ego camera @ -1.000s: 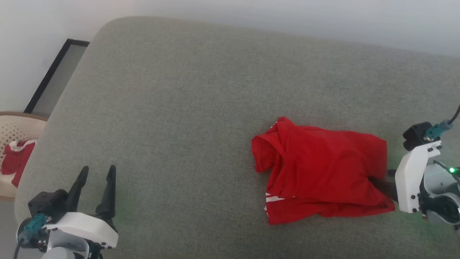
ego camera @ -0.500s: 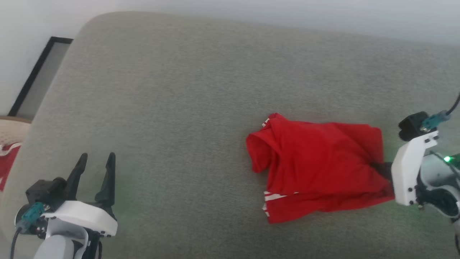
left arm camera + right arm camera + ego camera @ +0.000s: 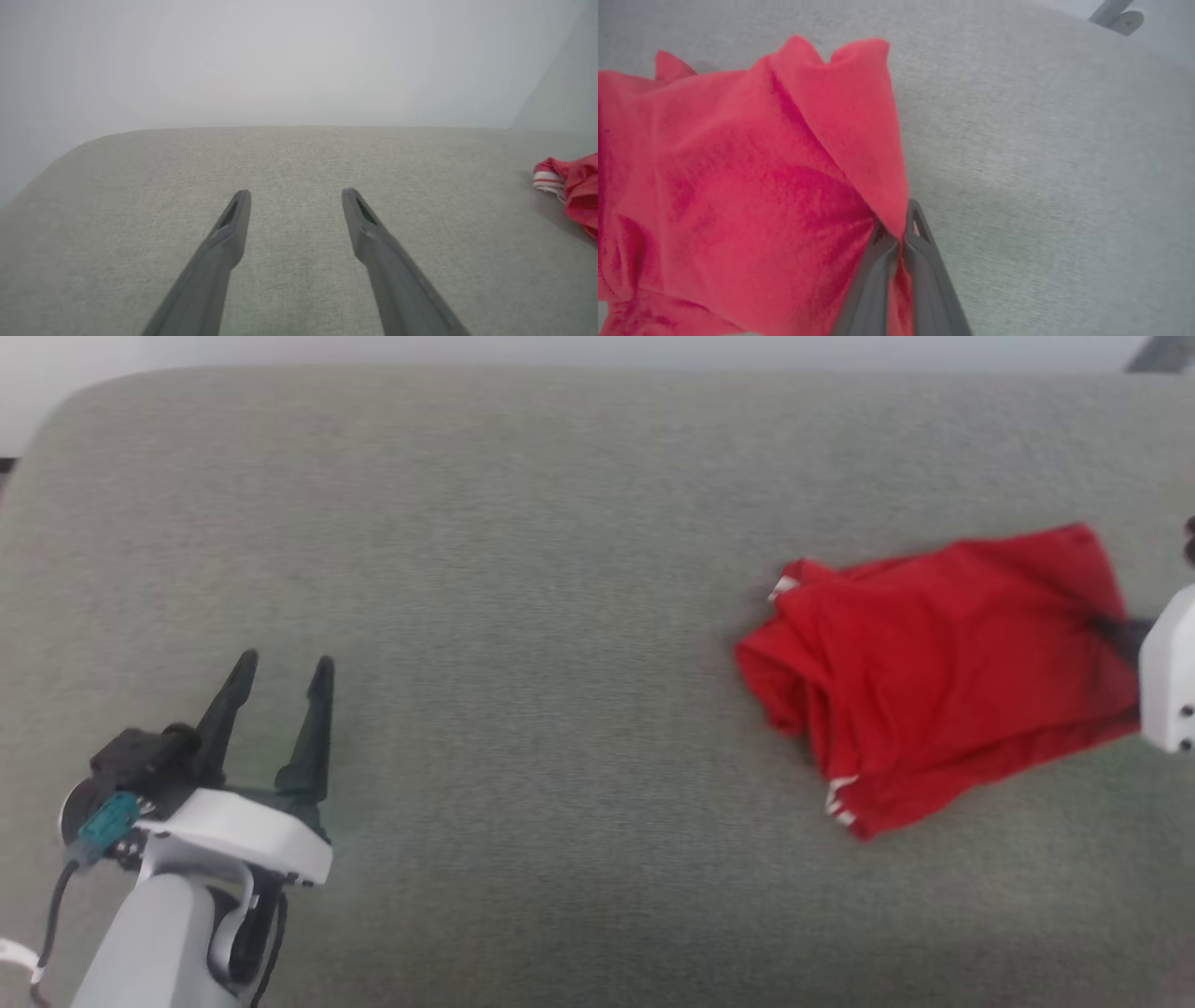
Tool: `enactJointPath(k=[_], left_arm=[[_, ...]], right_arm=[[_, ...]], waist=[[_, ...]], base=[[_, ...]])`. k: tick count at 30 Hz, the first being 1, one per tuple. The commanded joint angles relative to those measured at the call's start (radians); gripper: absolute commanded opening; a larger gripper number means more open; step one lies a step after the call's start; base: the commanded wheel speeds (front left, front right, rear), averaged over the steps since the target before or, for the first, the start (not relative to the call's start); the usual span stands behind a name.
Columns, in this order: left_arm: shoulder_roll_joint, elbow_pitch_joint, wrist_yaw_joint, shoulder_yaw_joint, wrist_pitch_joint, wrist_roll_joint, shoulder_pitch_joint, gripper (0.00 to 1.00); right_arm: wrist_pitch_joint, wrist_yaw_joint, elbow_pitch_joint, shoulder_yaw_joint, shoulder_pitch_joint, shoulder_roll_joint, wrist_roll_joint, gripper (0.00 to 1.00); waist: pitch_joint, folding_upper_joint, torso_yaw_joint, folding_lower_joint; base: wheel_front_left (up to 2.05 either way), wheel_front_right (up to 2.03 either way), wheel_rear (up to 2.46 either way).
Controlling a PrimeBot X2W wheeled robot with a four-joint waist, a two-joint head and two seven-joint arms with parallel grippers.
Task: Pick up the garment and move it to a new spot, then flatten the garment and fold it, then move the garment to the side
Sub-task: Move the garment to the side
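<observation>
The garment (image 3: 943, 663) is a crumpled red shirt with striped trim at its edges, lying on the right side of the grey cushion (image 3: 523, 616). My right gripper (image 3: 896, 224) is shut on a bunched fold of the red cloth (image 3: 752, 196) at the garment's right edge; in the head view its dark fingers (image 3: 1116, 633) run under the fabric at the frame's right border. My left gripper (image 3: 277, 672) stands open over bare cushion at the lower left, far from the garment. In the left wrist view its gripper (image 3: 294, 193) is open, and the garment's trim (image 3: 565, 182) peeks in at right.
The grey cushion has a rounded far-left corner (image 3: 84, 401) and a pale wall behind it. A grey metal leg (image 3: 1115, 16) shows beyond the cushion's far edge in the right wrist view. Wide bare cushion lies between the two grippers.
My right gripper has shut on the garment's right edge and pulled it up and rightward, tilting the cloth. The head camera has swung, so the basket and frame at left left the picture.
</observation>
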Motion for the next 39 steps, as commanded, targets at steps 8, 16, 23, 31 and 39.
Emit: enactJointPath(k=[8, 16, 23, 31, 39], left_arm=[[0.021, -0.018, -0.003, -0.067, -0.004, 0.011, -0.085, 1.00], [0.048, -0.029, -0.003, -0.142, -0.003, 0.005, -0.166, 1.00], [0.075, -0.039, -0.003, -0.210, -0.003, -0.003, -0.236, 1.00], [0.098, -0.051, -0.003, -0.259, -0.003, -0.010, -0.297, 1.00], [0.115, -0.053, -0.002, -0.285, -0.004, -0.024, -0.328, 1.00]], right_arm=[[-0.064, -0.001, 0.033, -0.051, -0.105, -0.028, -0.073, 0.00], [-0.152, -0.001, 0.107, -0.097, -0.201, -0.039, -0.146, 0.00], [-0.235, -0.001, 0.191, -0.124, -0.276, -0.052, -0.231, 0.00], [-0.306, -0.001, 0.300, -0.171, -0.350, -0.040, -0.331, 0.00], [-0.381, -0.001, 0.426, -0.223, -0.408, 0.018, -0.448, 0.00]], waist=[[0.065, 0.0000, -0.128, 0.0000], [0.120, 0.0000, -0.218, 0.0000], [0.177, 0.0000, -0.268, 0.0000], [0.240, 0.0000, -0.285, 0.0000], [0.283, 0.0000, -0.268, 0.0000]], base=[[0.00, 0.00, 0.00], [0.00, 0.00, 0.00], [0.00, 0.00, 0.00], [0.00, 0.00, 0.00], [0.00, 0.00, 0.00]])
